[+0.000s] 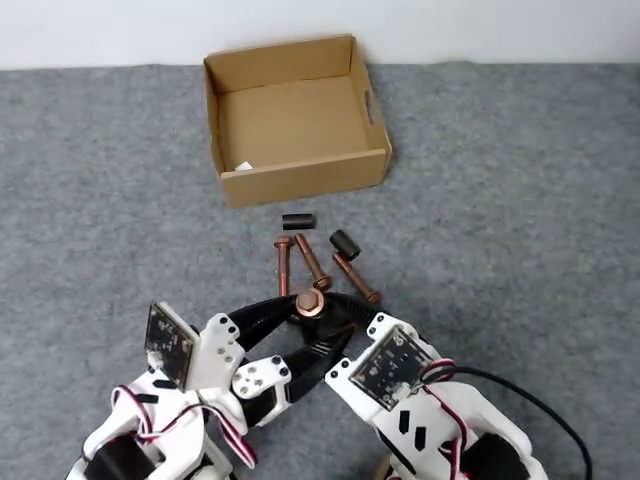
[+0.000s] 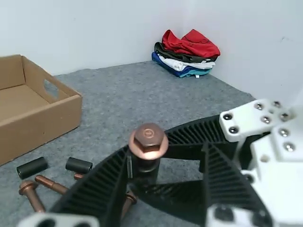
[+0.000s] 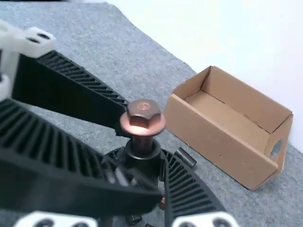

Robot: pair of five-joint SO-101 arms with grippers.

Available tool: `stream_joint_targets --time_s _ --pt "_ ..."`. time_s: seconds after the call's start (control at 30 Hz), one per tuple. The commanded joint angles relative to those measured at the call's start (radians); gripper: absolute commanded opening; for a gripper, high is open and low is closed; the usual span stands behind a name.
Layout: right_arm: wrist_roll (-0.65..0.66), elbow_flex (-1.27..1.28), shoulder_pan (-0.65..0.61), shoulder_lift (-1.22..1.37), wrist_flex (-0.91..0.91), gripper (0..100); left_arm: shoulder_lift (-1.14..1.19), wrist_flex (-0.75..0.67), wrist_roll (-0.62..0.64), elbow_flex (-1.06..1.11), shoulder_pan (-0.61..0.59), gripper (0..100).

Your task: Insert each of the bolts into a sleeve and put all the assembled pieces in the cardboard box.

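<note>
1. An open brown cardboard box [image 1: 305,178] is set at the far side.
2. Two black sleeves [image 1: 298,221] are laid before it, beside three copper bolts [image 1: 313,263].
3. A fourth bolt [image 1: 309,303] is stood upright in a third sleeve [image 2: 144,171].

The held bolt [image 1: 310,303] is shiny copper, its sleeve [image 3: 142,158] black; the loose bolts [image 1: 312,262] are copper, the loose sleeves [image 1: 298,221] black. The cardboard box [image 1: 300,180] is plain brown. The left gripper [image 2: 142,177] and right gripper [image 3: 142,165] have black ribbed fingers [image 3: 61,156] and white bodies. The carpet [image 1: 500,200] is speckled grey
</note>
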Motion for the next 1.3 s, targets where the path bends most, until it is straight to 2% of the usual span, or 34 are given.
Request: stream_joint_targets --time_s 0.0,0.17,0.4,0.47,0.57,0.6,0.73,0.9,1.0,1.17,1.27 --pt "0.008 0.003 0.002 0.002 -0.047 0.9 0.005 0.025 -0.028 -0.054 -0.064 23" --pt "0.006 0.028 0.002 0.002 -0.048 0.9 0.005 0.026 -0.089 -0.067 -0.192 23" --pt "0.002 0.028 0.030 0.004 -0.047 0.9 0.002 0.028 -0.091 -0.119 -0.215 23" --pt "-0.032 0.026 0.085 0.013 -0.047 0.9 0.002 0.028 -0.091 -0.117 -0.258 19" --pt "-0.135 -0.014 0.203 0.079 -0.047 0.8 0.002 0.028 -0.094 -0.113 -0.348 5" --pt "-0.169 -0.035 0.239 0.120 -0.047 0.8 0.000 0.029 -0.094 -0.111 -0.387 0" --pt "-0.298 -0.183 0.343 0.351 -0.048 0.8 0.000 0.089 -0.094 -0.042 -0.525 0" --pt "-0.420 -0.425 0.401 0.676 -0.047 0.8 0.000 0.087 -0.095 0.127 -0.647 0" --pt "-0.448 -0.557 0.398 0.839 -0.056 0.8 0.000 0.038 -0.098 0.252 -0.683 0" --pt "-0.445 -0.775 0.395 1.076 -0.065 0.8 0.000 -0.071 -0.196 0.424 -0.710 0" --pt "-0.440 -0.890 0.400 1.210 -0.133 0.8 0.002 -0.080 -0.219 0.441 -0.710 0"
